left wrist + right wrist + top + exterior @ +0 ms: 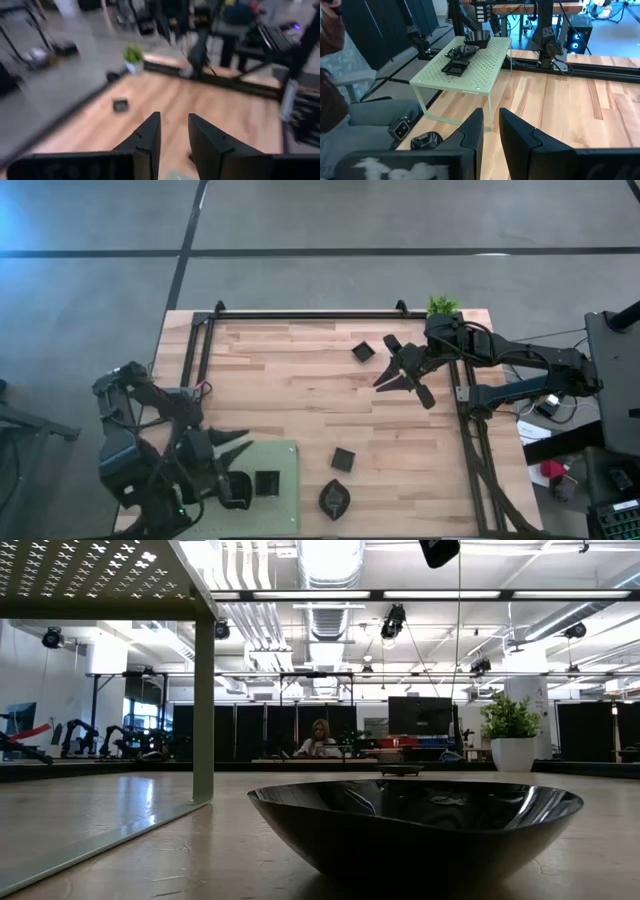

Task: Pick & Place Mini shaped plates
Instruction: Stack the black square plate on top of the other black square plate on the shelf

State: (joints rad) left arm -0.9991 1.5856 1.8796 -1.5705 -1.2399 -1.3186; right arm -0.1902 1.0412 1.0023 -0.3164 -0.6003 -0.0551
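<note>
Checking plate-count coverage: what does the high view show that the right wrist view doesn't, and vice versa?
High view only: the potted plant, two square plates on bare wood, and the nearly closed, empty right gripper seen whole from above.

Right wrist view only: three black plates on the rack, and its legs. The high view shows just two plates there.

Both: the green perforated rack and the wooden table.

I see: plates (343,459) blk, glossy | mat (470,62) lt green, perforated dot pattern | table (300,390) lt wood, plank stripes | plant (442,306) green, pot (513,754) white | arms dk/blk
</note>
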